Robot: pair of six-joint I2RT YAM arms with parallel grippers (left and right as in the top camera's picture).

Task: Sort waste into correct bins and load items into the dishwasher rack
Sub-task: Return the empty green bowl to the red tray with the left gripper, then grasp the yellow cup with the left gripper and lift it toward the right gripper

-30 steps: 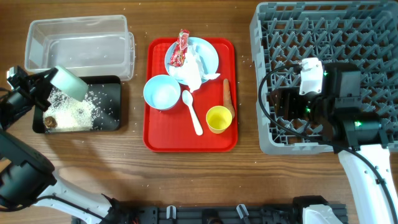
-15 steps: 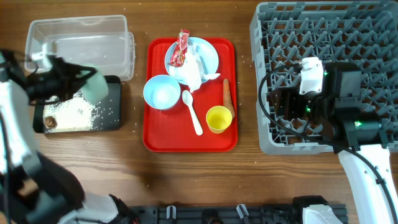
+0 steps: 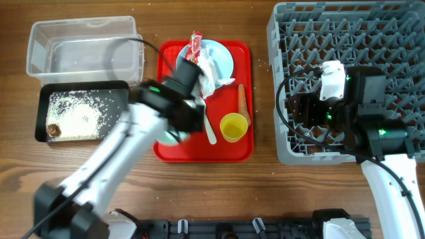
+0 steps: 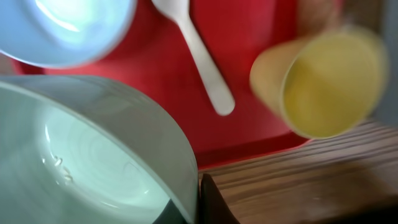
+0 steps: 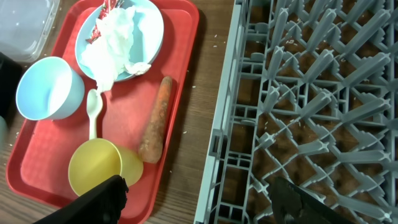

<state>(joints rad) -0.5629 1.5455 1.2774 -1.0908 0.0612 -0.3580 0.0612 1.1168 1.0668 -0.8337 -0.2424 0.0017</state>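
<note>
Holds the mint bowl (image 4: 93, 155) by its rim in the left gripper (image 4: 196, 208), jaws closed tight on the bowl wall. Hangs that bowl above the near left part of the red tray (image 3: 199, 151), close to the tray's near edge. Spans the table (image 3: 199, 192) with the left arm from the near left to the tray, hiding most of the tray's left side in the overhead view.

Presents the right gripper (image 5: 198, 186) wide open, with nothing between the fingers. Sits above the near left edge of the rack (image 3: 345, 40), just right of the tray.

On the tray, from far to near:
- Plate (image 3: 224, 58) at the far end, carrying the wrapper (image 3: 194, 50) on its left rim and the napkin (image 3: 207, 76) across its middle and near rim.
- Blue bowl (image 5: 46, 90) on the left side, upright and empty, just beside the plate.
- Spoon (image 5: 93, 112) right of the blue bowl, lying flat, bowl end towards the napkin.
- Carrot stick (image 3: 242, 99) along the right side, lying flat, its near end beside the cup.
- Yellow cup (image 3: 234, 126) at the near right, just right of the spoon handle, upright.

Left of the tray:
- Clear tub (image 3: 40, 40) at the far left.
- Black tray (image 3: 125, 93) just near of the tub, holding spread rice (image 3: 80, 113) and the brown lump (image 3: 52, 130) in its near left corner.
</note>
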